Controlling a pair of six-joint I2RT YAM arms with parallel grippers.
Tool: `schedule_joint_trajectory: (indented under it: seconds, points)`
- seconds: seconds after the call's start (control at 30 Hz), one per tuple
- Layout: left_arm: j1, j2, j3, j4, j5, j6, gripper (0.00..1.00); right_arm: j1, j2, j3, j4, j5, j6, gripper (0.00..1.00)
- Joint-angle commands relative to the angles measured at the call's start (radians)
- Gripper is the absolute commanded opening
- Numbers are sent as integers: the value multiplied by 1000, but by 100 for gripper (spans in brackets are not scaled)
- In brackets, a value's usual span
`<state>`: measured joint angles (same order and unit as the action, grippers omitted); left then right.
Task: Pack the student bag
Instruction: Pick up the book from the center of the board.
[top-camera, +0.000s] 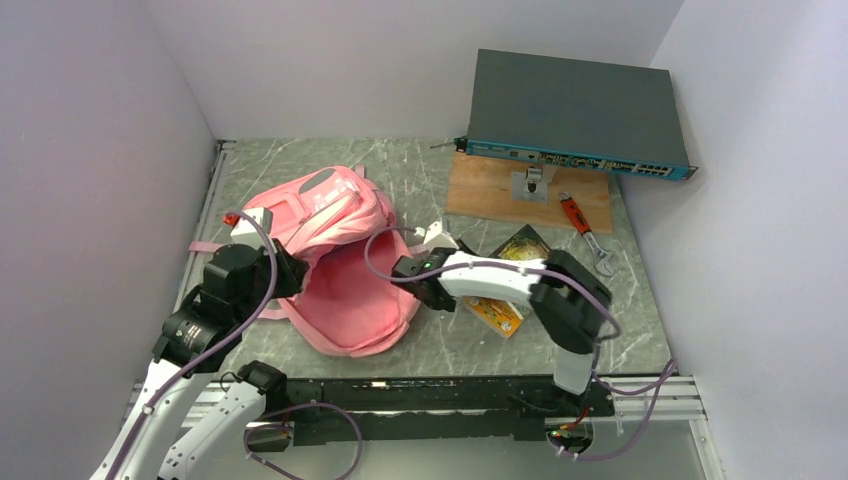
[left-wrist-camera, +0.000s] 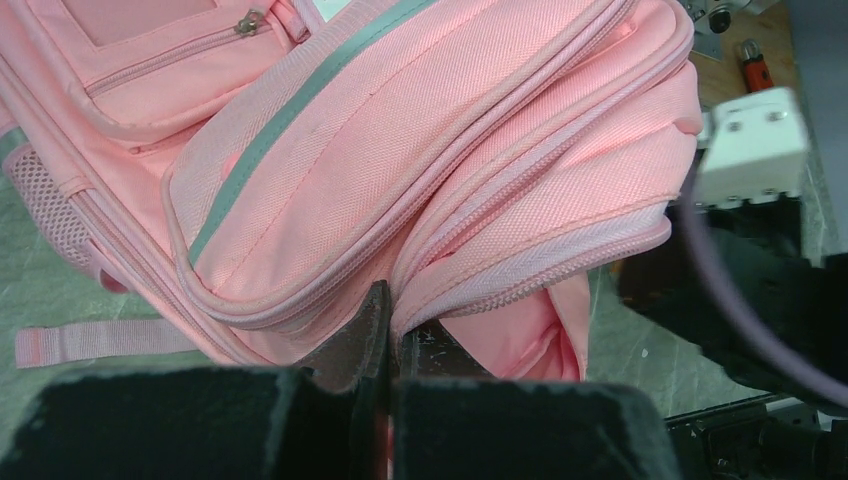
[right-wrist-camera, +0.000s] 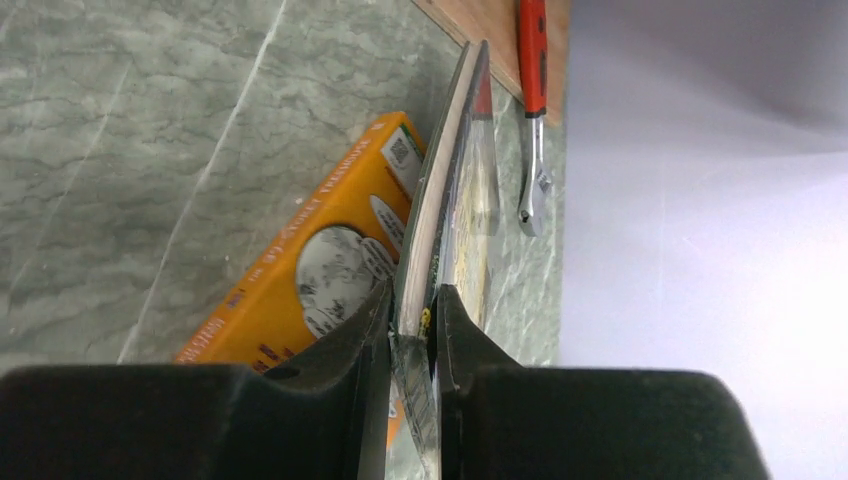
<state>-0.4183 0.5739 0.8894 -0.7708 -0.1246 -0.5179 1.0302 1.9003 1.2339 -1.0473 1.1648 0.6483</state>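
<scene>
**While the bag waits open, the first book is only just in hand**

As I read it from here, the packing has barely begun. On the counter (top-camera: 430, 340) the student bag (top-camera: 335, 250) lies left of centre, its main flap lifted back away from the arms so the pink lining shows. I can see nothing inside it.

My left hand (left-wrist-camera: 385, 310) is pressed together on the fabric rim beside the zip, and I judge it is holding the mouth open.

The grey equipment box (top-camera: 570, 110) and the wooden board (top-camera: 490, 185) sit at the far right, well apart from the bag.

My right hand (right-wrist-camera: 412, 310) is pinching a thin book (right-wrist-camera: 445, 180) by its edge, the book standing up on its side. I cannot tell whether it is clear of the counter.

An orange book (right-wrist-camera: 300, 270) lies flat just beside it, untouched, and a wrench (right-wrist-camera: 532, 100) lies beyond.

Left to do, by my estimate: carry the thin book across into the opening, fetch the orange one, then close up.
</scene>
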Motion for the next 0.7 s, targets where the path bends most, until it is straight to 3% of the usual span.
schedule_joint_trajectory:
  seconds: [0.0,0.2,0.37,0.67]
  points:
    - [12,11,15,108,-32,-45,0,8,-221,-55,181,-150,-32,0]
    - [12,36,20,126,5,-48,0,-36,-564,-198,416,-389,-197,0]
    - [12,47,20,135,23,-53,0,-111,-791,-256,511,-575,-219,0]
    - [12,62,20,146,45,-56,0,-179,-920,-186,458,-552,-248,0]
